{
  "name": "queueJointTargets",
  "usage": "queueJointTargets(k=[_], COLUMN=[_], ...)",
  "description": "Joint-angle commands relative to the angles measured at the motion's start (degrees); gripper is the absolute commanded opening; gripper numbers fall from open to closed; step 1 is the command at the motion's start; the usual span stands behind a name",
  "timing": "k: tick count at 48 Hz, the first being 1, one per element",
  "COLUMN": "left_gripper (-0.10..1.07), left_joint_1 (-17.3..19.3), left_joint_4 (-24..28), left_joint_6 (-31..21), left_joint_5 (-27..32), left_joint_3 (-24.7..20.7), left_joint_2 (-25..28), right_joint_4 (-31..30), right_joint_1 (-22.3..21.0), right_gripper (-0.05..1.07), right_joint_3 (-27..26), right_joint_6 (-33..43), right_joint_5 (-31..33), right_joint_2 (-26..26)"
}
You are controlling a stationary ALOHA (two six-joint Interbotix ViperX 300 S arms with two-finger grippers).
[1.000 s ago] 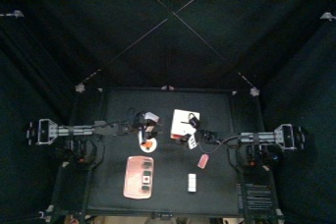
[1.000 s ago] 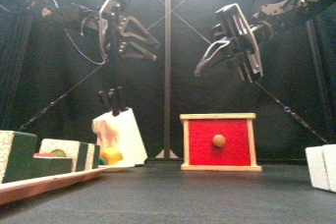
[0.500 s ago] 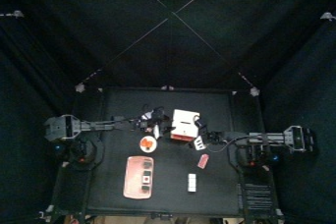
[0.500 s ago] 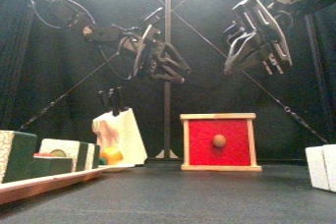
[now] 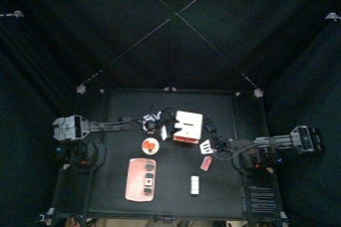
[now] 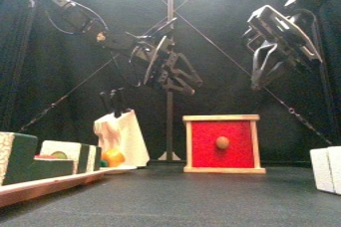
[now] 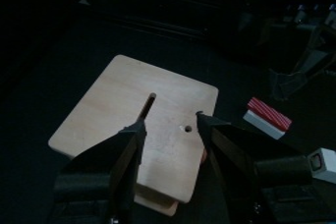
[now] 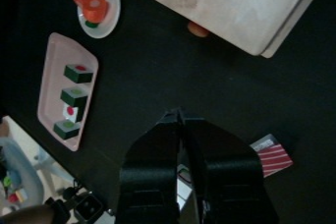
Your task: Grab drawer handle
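Note:
The drawer (image 6: 221, 143) is a small box with a red front and a brown knob handle (image 6: 222, 142) in the middle; from above its pale top (image 5: 186, 124) shows at the table's centre. My left gripper (image 6: 167, 67) hangs open above the drawer's left side. In the left wrist view its fingertips (image 7: 171, 127) straddle the pale top (image 7: 132, 120) from above without touching it. My right gripper (image 6: 280, 47) is high to the right of the drawer, shut and holding nothing. In the right wrist view the shut gripper (image 8: 172, 120) is well clear of the drawer (image 8: 237, 2) and its knob (image 8: 197, 29).
A pink tray (image 5: 142, 178) with sushi pieces lies at the front left, a round white plate with red-orange food (image 5: 150, 146) just behind it. A red-and-white piece (image 5: 208, 161) and small white blocks (image 5: 194, 184) lie front of the drawer. A white slanted block (image 6: 120, 136) stands left of it.
My left gripper has swung right, from just left of the drawer to over it. The right gripper has pulled back to the right, away from the drawer.

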Motion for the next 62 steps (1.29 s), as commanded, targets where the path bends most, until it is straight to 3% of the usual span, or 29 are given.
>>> queueJointTargets(k=[1, 11, 20, 47, 62], left_gripper=[0.83, 0.83, 0.83, 0.81, 0.63], left_joint_1=[0.09, 0.44, 0.70, 1.67, 2.46], left_joint_4=[0.00, 0.18, 0.18, 0.44, 2.29], left_joint_6=[0.09, 0.09, 0.09, 0.09, 0.09], left_joint_5=[-0.18, -0.18, -0.09, 8.88, 8.96], left_joint_3=[-1.76, -2.29, -3.25, -7.91, -7.91], left_joint_2=[0.00, 1.41, 3.16, 7.38, 7.56], right_joint_4=[-6.94, -20.92, -28.13, -30.59, -30.94], right_joint_1=[2.99, 7.29, 8.09, 7.91, 8.17], right_gripper=[0.37, 0.37, 0.37, 0.40, 0.45], right_joint_3=[0.35, 2.37, 3.16, -0.97, -2.72], right_joint_6=[6.77, 23.12, 31.29, 33.31, 33.57], right_joint_5=[-0.18, -0.26, -0.18, 6.06, 7.38], right_joint_2=[-0.97, 0.18, 3.08, 11.07, 13.45])
